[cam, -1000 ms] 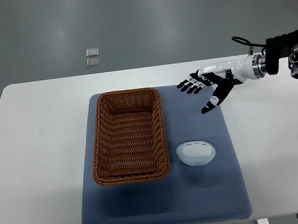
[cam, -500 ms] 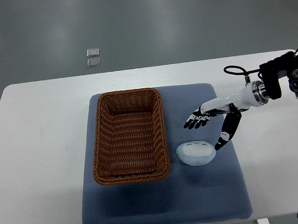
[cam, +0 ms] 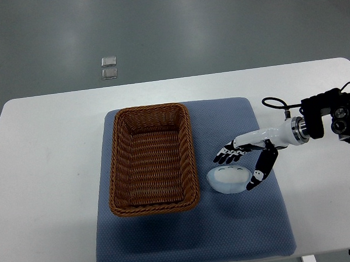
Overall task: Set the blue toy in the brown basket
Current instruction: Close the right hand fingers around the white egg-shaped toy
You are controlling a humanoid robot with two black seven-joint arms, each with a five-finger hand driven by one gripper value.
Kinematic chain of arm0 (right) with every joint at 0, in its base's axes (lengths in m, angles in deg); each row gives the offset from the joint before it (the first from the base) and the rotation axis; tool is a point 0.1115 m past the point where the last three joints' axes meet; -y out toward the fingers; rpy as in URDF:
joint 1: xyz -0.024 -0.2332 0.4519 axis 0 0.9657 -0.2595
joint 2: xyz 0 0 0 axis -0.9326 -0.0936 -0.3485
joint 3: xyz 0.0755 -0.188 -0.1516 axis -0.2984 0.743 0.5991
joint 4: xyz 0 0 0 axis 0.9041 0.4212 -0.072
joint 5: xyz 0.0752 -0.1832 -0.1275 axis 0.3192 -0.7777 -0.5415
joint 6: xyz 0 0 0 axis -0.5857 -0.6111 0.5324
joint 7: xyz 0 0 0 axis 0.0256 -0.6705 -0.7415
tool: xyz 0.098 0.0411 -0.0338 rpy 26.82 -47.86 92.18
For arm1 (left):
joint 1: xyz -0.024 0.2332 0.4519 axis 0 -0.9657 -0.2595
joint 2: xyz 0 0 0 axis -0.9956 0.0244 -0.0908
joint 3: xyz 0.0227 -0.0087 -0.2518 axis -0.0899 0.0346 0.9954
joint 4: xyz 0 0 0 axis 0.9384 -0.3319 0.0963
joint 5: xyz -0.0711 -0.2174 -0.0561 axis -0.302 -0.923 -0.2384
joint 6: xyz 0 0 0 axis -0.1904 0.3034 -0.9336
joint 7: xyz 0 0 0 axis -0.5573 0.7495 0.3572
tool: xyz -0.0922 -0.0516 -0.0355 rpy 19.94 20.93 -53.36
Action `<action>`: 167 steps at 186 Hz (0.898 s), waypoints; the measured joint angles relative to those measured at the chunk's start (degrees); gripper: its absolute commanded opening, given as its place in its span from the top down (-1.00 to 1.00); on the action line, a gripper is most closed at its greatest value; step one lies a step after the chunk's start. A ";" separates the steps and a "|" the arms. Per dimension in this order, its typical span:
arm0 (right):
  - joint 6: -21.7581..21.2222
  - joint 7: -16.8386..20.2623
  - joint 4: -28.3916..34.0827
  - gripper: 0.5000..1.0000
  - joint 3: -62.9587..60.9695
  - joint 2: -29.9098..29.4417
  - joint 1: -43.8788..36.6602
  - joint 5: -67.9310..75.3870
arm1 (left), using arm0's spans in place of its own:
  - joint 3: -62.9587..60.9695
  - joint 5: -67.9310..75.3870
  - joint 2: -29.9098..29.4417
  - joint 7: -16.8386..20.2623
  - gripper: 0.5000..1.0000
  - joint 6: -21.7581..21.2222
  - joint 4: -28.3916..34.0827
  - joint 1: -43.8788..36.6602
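Note:
The pale blue toy point(cam: 228, 180), a rounded oval with a small face, lies on the blue mat just right of the brown wicker basket point(cam: 120, 169). My right hand point(cam: 240, 167) reaches in from the right edge and hovers over the toy. Its fingers point(cam: 226, 156) spread above the toy's far side and its thumb point(cam: 258, 176) reaches down by the toy's right end. The hand is open and holds nothing. The basket is empty. The left arm does not show.
The blue mat point(cam: 227, 234) covers the middle of the white table point(cam: 42, 173). Two small clear squares point(cam: 109, 67) lie on the grey floor beyond the table. The right forearm and its black wrist unit point(cam: 333, 120) sit over the table's right side.
Over the last second my right hand has moved down and toward me from above the mat's far right corner, closing in over the toy. The toy and basket have not moved.

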 measured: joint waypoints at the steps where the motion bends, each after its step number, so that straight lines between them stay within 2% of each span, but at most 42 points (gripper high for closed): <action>1: 0.03 0.00 -0.01 -0.64 -0.09 -0.02 0.09 -0.01 | 0.00 0.00 0.00 0.00 -1.00 0.00 0.00 0.00; 92: 3.13 0.04 -0.45 -0.60 -2.67 -0.86 4.75 -0.40 | 0.00 0.01 0.00 0.00 -1.00 0.00 0.02 0.00; 100: 3.39 0.02 -0.52 -0.56 -2.67 -0.94 4.90 -0.42 | 0.00 0.01 0.00 0.00 -1.00 0.00 0.02 0.00; 120: 4.06 -0.02 -0.91 -0.28 -2.67 -1.35 5.56 -0.51 | 0.07 0.01 0.00 0.00 -1.00 0.00 0.04 0.00; 128: 4.19 -0.06 -1.04 -0.07 -2.67 -1.46 5.84 -0.55 | 0.08 0.01 0.00 0.00 -1.00 0.00 0.07 0.00; 129: 4.20 -0.06 -1.05 0.01 -2.67 -1.47 5.86 -0.56 | 0.08 0.01 0.00 0.00 -1.00 0.00 0.08 0.00; 130: 4.21 -0.06 -1.07 0.01 -2.67 -1.47 5.89 -0.56 | 0.08 0.01 0.00 0.00 -1.00 0.00 0.08 0.00; 132: 4.24 -0.07 -1.12 0.19 -2.67 -1.50 5.97 -0.58 | 0.09 0.01 0.00 0.00 -1.00 0.00 0.08 0.00; 133: 4.25 -0.07 -1.14 0.19 -2.67 -1.51 6.00 -0.58 | 0.09 0.01 0.00 0.00 -1.00 0.00 0.09 0.00; 134: 4.26 -0.07 -1.17 0.29 -2.67 -1.52 6.02 -0.59 | 0.09 0.01 0.00 0.00 -1.00 0.00 0.09 0.00; 137: 4.30 -0.08 -1.24 0.39 -2.66 -1.54 6.09 -0.62 | 0.09 0.01 0.00 0.00 -1.00 0.00 0.09 0.00; 138: 4.32 -0.08 -1.26 0.50 -2.66 -1.55 6.11 -0.63 | 0.09 0.01 0.00 0.00 -1.00 0.00 0.09 0.00; 149: 4.69 -0.12 -1.57 0.90 -2.62 -1.77 6.32 -1.05 | 0.09 0.01 0.00 0.00 -1.00 0.00 0.10 0.00; 150: 4.73 -0.12 -1.59 0.99 -2.62 -1.80 6.33 -1.10 | 0.09 0.01 0.00 0.00 -1.00 0.00 0.10 0.00; 167: 5.81 -0.12 -1.92 1.00 -2.61 -2.24 6.63 -2.65 | 0.09 0.01 0.00 0.00 -1.00 0.00 0.10 0.00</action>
